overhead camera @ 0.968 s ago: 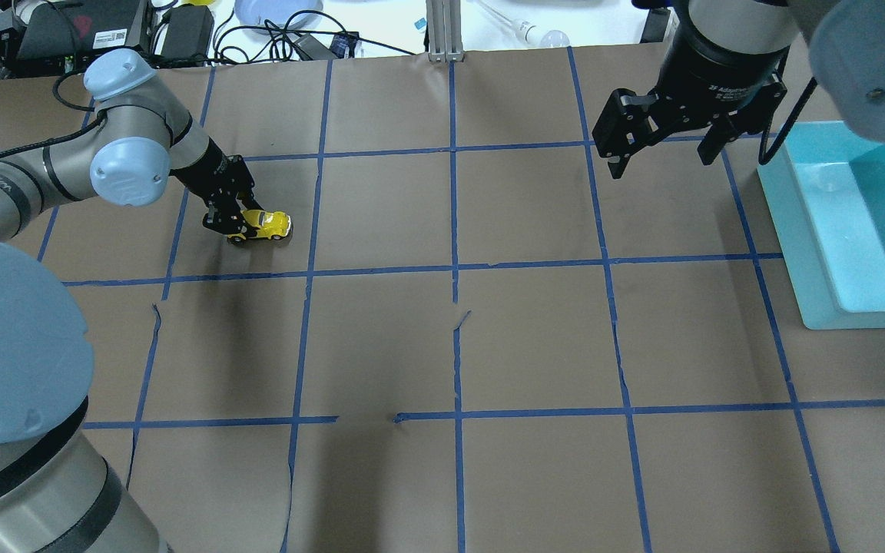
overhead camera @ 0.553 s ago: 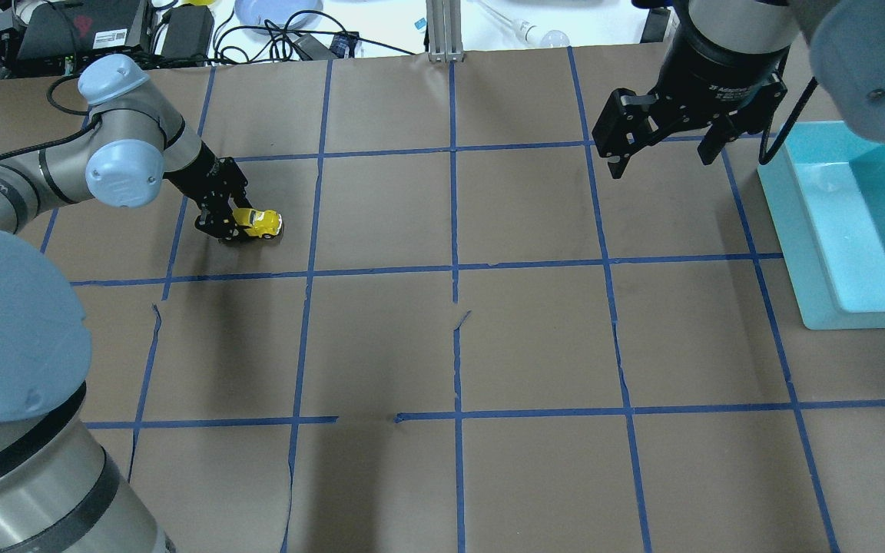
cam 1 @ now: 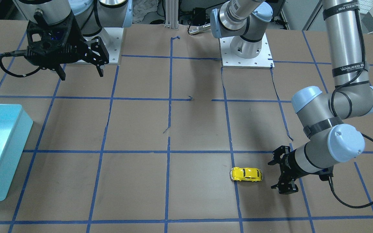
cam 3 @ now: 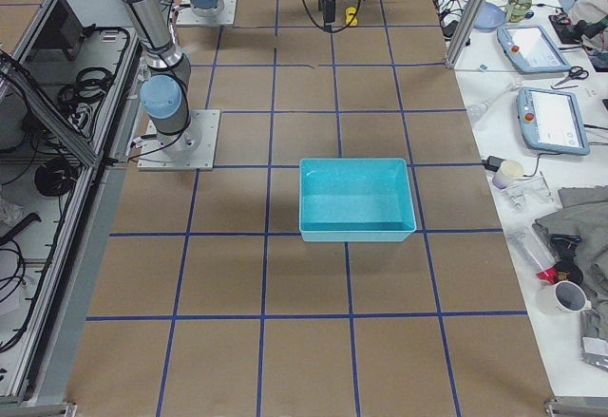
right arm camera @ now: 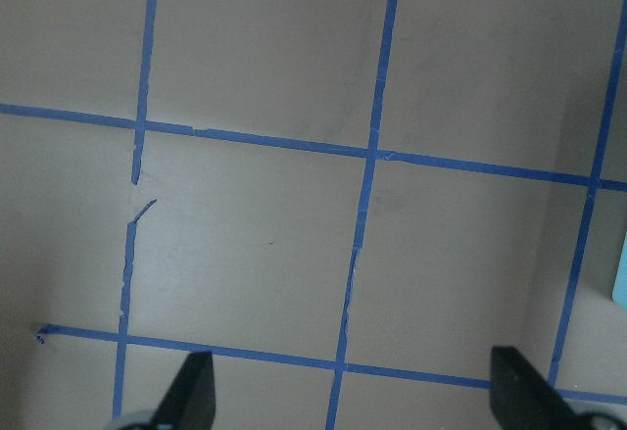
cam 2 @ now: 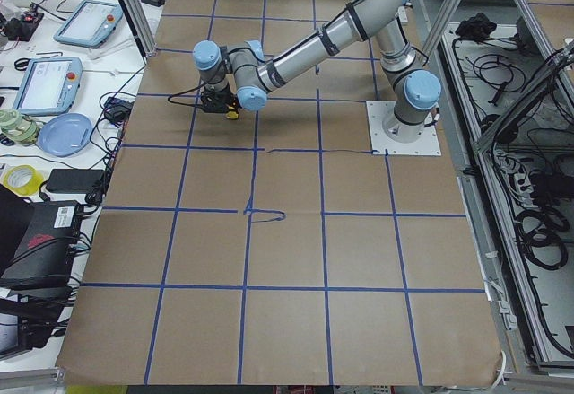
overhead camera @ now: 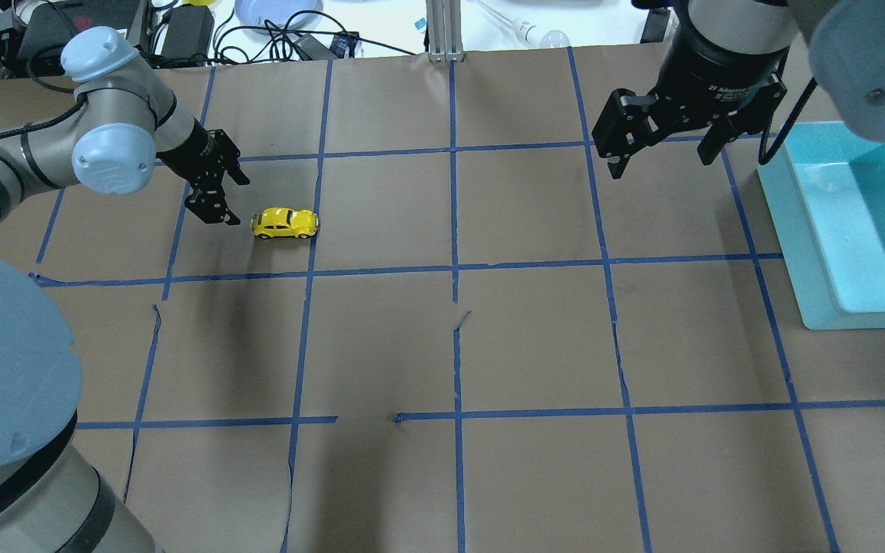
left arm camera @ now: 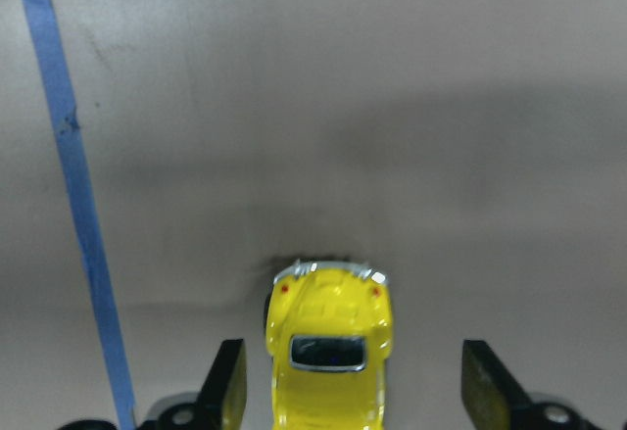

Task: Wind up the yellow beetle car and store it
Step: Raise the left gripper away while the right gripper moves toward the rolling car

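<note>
The yellow beetle car [overhead camera: 284,223] stands on its wheels on the brown paper at the far left, free of both grippers. It also shows in the front-facing view [cam 1: 246,174] and the left wrist view [left arm camera: 331,352]. My left gripper [overhead camera: 231,198] is open, low over the table just left of the car, its fingers [left arm camera: 227,391] on either side of the car's near end without touching it. My right gripper [overhead camera: 665,157] is open and empty, held high at the far right near the teal bin [overhead camera: 796,230].
The teal bin [cam 1: 11,145] sits open at the right edge of the table. Blue tape lines grid the brown paper, with small gaps in the tape near the middle [overhead camera: 462,316]. Cables and boxes lie beyond the far edge [overhead camera: 181,31].
My left gripper has opened and let go of the car, then lifted a little. The car has rolled a little to the right. The right arm has not moved.
</note>
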{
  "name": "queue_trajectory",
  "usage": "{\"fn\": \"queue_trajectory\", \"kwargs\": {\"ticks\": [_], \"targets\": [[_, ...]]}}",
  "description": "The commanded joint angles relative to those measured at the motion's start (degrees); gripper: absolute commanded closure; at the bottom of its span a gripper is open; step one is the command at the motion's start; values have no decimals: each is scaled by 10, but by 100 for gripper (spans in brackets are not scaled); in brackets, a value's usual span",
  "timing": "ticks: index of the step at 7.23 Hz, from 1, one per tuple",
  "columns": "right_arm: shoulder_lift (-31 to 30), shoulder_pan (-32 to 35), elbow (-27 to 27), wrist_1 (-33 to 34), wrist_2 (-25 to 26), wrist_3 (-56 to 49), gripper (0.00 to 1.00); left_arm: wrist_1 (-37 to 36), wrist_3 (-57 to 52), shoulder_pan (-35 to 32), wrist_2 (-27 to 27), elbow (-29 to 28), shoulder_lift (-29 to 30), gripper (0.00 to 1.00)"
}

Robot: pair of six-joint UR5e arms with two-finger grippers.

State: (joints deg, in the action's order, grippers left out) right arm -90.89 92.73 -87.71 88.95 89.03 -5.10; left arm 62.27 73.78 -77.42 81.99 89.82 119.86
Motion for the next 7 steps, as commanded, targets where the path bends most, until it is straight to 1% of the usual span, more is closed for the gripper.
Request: {"fn": "queue_trajectory", "kwargs": {"ticks": [1,2,3,4,5,6,7], "targets": [[0,0,0,0,0,0,0,9,-147,-4,17,-11,-52,12],[1,0,0,0,-1,0,0,13,-293,-11,60,-14,-86,11],[2,0,0,0,-1,0,0,47,-431,-12,86,-18,-118,2],[3,0,3,0,0,-8,0,49,-536,-4,95,-30,-134,0],[5,-1,4,-1,2,-10,0,77,-561,-14,99,-39,-152,0],[6,-5,4,-4,7,-9,0,167,-569,-16,93,-44,-174,0],[11,-5,6,-5,4,-10,0,202,-598,-21,84,-57,-190,0]]}}
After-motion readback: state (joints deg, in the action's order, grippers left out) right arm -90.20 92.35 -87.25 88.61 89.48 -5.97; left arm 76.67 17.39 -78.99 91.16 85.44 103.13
